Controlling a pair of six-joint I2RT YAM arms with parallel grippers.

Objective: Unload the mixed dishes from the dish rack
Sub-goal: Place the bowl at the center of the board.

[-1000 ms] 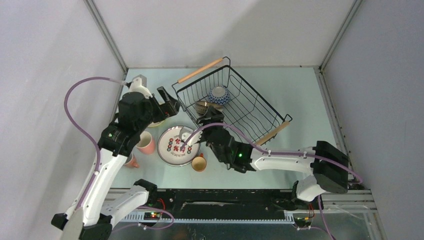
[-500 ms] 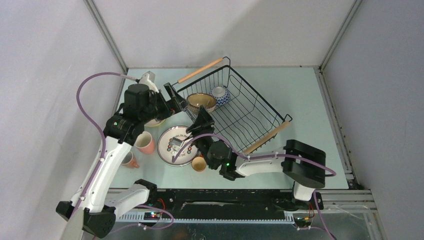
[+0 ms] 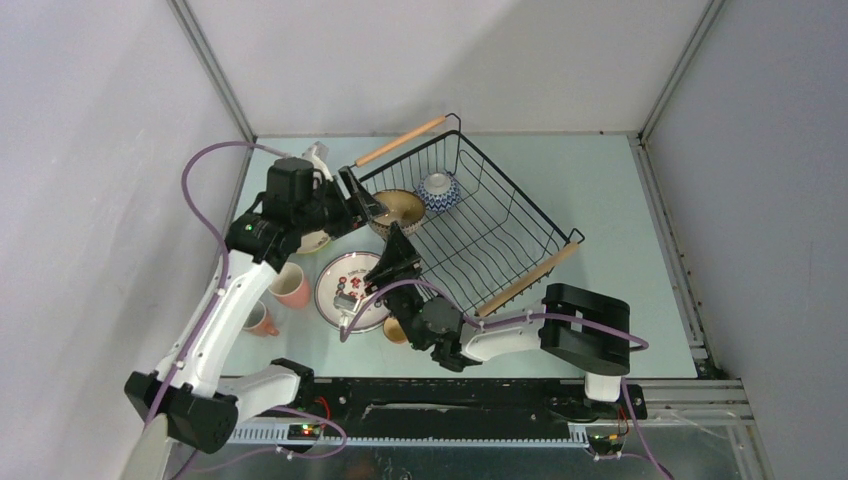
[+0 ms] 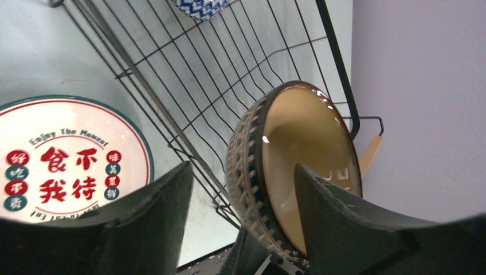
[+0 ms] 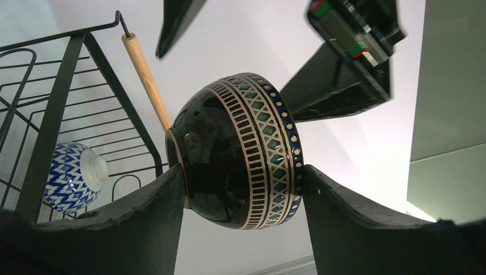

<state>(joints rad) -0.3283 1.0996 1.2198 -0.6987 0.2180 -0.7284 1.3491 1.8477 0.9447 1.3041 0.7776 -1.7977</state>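
The dark patterned bowl (image 3: 402, 207) with a cream inside is held tilted above the left corner of the black wire dish rack (image 3: 521, 184). My right gripper (image 3: 398, 240) is shut on it, one finger on its foot and one on its rim (image 5: 243, 169). My left gripper (image 3: 360, 200) is open and straddles the bowl's rim (image 4: 242, 167): one finger lies inside the bowl (image 4: 304, 143), the other stands clear outside. A blue-and-white bowl (image 3: 438, 190) lies in the rack's far corner. The white plate with red characters (image 3: 350, 290) lies on the table left of the rack.
Two pink mugs (image 3: 292, 285) (image 3: 262, 320) stand left of the plate, an orange cup (image 3: 397, 328) at its near right. A cream saucer (image 3: 315, 243) shows partly under the left arm. The rack's wooden handles (image 3: 402, 140) (image 3: 525, 278) stick out at both ends.
My right gripper has raised the patterned bowl out of the rack's corner, its arm folding back left. My left gripper has swung right and now straddles the bowl's rim.
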